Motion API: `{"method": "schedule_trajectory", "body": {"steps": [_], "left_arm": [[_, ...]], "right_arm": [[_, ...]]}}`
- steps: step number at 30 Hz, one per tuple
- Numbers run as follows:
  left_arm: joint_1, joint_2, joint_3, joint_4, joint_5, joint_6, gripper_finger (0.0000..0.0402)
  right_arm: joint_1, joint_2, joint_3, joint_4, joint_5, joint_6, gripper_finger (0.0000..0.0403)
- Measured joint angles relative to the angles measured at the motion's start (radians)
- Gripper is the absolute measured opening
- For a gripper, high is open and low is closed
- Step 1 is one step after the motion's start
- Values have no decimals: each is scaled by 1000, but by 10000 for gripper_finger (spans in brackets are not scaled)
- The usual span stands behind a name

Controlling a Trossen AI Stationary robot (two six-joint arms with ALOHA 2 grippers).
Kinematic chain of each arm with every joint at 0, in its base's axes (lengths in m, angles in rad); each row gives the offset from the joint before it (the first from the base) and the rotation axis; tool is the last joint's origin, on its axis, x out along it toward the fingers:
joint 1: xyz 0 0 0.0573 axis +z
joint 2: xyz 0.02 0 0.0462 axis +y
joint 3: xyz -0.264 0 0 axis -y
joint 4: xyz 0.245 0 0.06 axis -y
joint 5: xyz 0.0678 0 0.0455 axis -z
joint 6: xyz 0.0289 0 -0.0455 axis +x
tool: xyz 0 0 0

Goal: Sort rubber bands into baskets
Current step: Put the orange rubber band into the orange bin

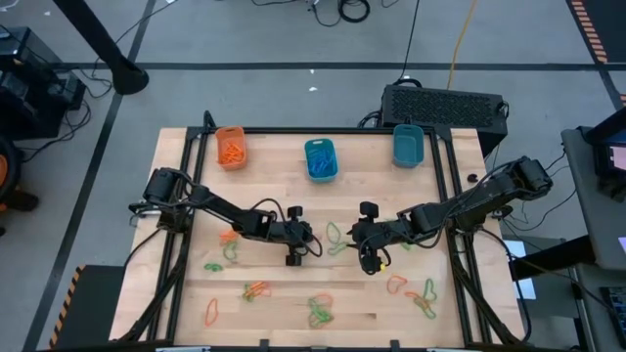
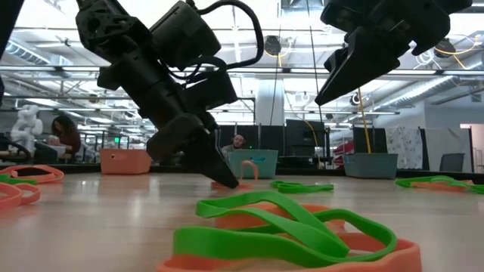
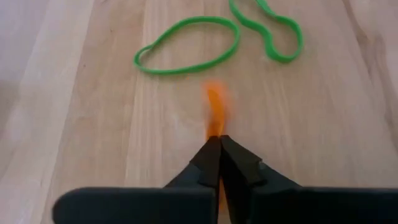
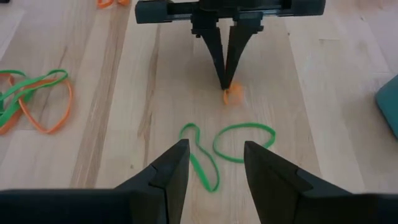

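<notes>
My left gripper [image 1: 315,242] is near the middle of the table, shut on an orange rubber band [image 3: 214,106], its tips at the table top [image 2: 225,180]. My right gripper [image 4: 214,158] faces it from the table's right, open and empty, raised above the wood [image 2: 327,89]. Two green bands [image 4: 239,140] lie flat between the two grippers. Several more orange and green bands [image 1: 318,311] lie on the near half of the table. An orange basket [image 1: 231,147] and two teal baskets [image 1: 320,158] [image 1: 407,145] stand along the far edge. My left gripper pinches the orange band [image 4: 232,94] between its two fingertips [image 3: 211,149]. The fingers slant down from the table's left. A short piece of the band sticks out past the tips toward the table's right, close to the wood; whether it is lifted clear I cannot tell.
A black box [image 1: 445,103] stands behind the table's far right corner. Green and orange bands [image 2: 295,234] lie near the front edge. Bare wood [image 1: 323,200] lies between the grippers and the baskets. People sit in the room behind the table [image 2: 66,136].
</notes>
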Motion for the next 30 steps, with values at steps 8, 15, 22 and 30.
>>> {"method": "schedule_trajectory", "body": {"steps": [8, 15, 22, 30], "left_arm": [[-3, -162, -1, -91, -82, 8, 3], [23, -383, -1, -442, -307, -55, 2], [126, -559, -1, -867, -430, -216, 1], [395, -622, -2, -1047, -454, -287, 0]], "right_arm": [[0, 0, 0, -7, 0, 0, 146], [0, 0, 0, -8, 0, 0, 146], [0, 0, 0, -4, 0, 0, 146], [-1, 0, 0, 30, 0, -8, 146]]}}
